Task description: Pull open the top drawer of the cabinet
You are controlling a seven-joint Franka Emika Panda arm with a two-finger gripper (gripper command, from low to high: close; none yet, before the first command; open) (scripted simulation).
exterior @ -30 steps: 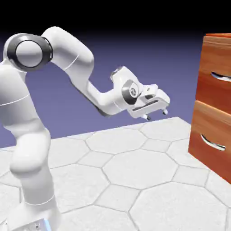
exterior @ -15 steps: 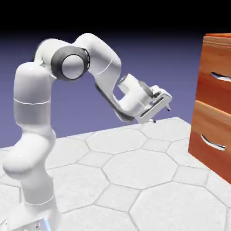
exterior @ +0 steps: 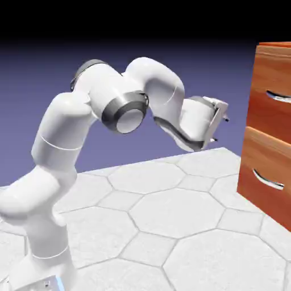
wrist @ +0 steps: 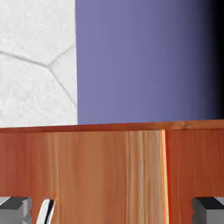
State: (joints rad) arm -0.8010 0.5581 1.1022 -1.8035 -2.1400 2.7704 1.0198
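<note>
The cabinet (exterior: 267, 142) is a reddish-brown wood box at the exterior view's right edge. Its top drawer (exterior: 271, 111) carries a curved silver handle (exterior: 278, 96) and sits closed, flush with the front. My gripper (exterior: 221, 129) hangs in the air left of the cabinet at about the top drawer's height, apart from it, rolled on its side and open with nothing between its fingers. In the hand view the cabinet's wood (wrist: 100, 175) fills the lower half. Both fingertips (wrist: 13, 208) stand wide apart, and a silver handle end (wrist: 45, 212) shows by the left tip. That handle belongs to the lower drawer.
The lower drawer (exterior: 267, 176) with its own silver handle (exterior: 267, 181) sits closed under the top one. The white hexagon-tiled table (exterior: 170, 216) spreads below the arm. A vertical seam (wrist: 164, 175) splits the wood in the hand view.
The arm has swung its elbow toward the cabinet. The hand has risen slightly, moved right and rolled onto its side. The jaws stayed open.
</note>
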